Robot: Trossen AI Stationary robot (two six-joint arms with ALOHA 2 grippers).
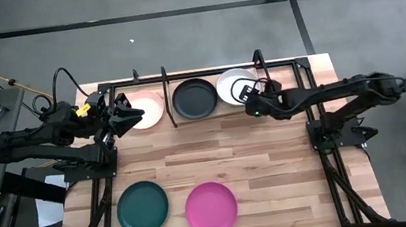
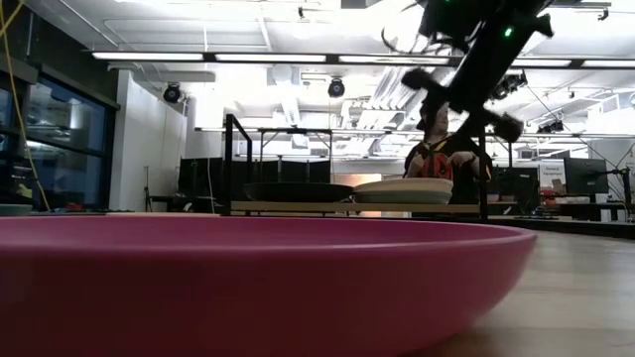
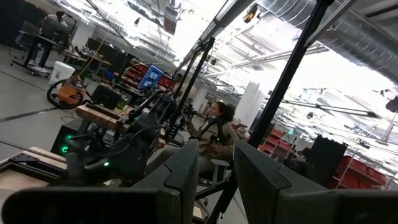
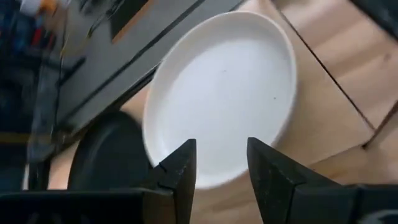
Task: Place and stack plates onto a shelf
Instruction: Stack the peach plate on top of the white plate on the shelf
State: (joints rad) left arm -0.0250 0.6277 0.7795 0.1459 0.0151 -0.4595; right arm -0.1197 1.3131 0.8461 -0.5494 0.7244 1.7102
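The shelf (image 1: 205, 71) stands at the table's far edge and carries two plates side by side, each flat on its base: black (image 1: 194, 98) and white (image 1: 232, 84). The pale pink plate lies on the tabletop left of the shelf. The dark teal plate (image 1: 142, 208) and the magenta plate (image 1: 211, 209) lie on the tabletop near its near edge. No light blue plate is in view. My left gripper (image 1: 138, 113) is open over the pink plate's left rim, its fingers (image 3: 186, 168) pointing level into the room. My right gripper (image 4: 221, 142) is open above the white plate's (image 4: 224, 87) near rim, with nothing between its fingers.
Black upright posts (image 1: 167, 95) and wire rails (image 1: 283, 60) of the shelf stand between and around the plates. In the low view the magenta plate (image 2: 248, 288) fills the foreground. A person (image 2: 437, 149) sits beyond the table's far edge. Bare wood lies between the shelf and the two near plates.
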